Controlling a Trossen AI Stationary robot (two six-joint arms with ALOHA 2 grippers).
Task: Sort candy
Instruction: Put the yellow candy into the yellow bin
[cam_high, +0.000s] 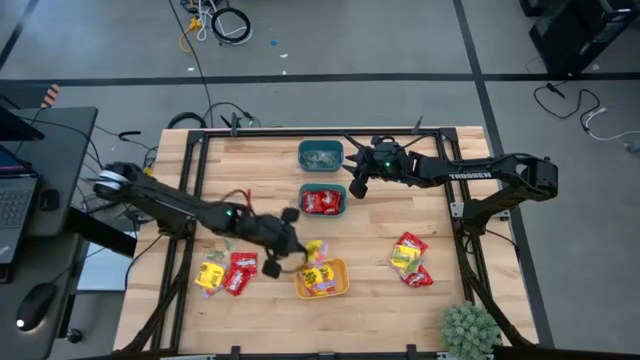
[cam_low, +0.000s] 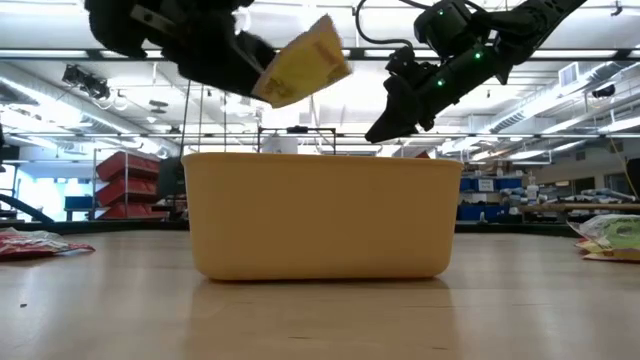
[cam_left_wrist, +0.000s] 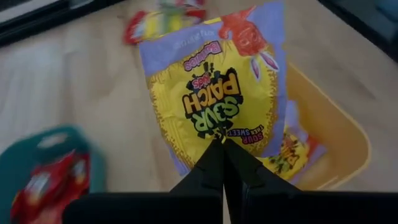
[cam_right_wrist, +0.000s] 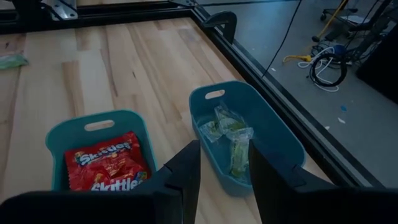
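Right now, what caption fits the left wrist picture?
Left claw shut on a yellow Sour Patch Kids packet, above the orange bin.

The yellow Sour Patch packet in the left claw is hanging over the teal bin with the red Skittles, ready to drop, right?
Not quite. The left claw is shut on the yellow Sour Patch packet, but it hangs over the orange bin, not a teal one. The left wrist view shows the orange bin, already holding yellow packets, just beyond the packet; the teal bin with Skittles sits off to the side.
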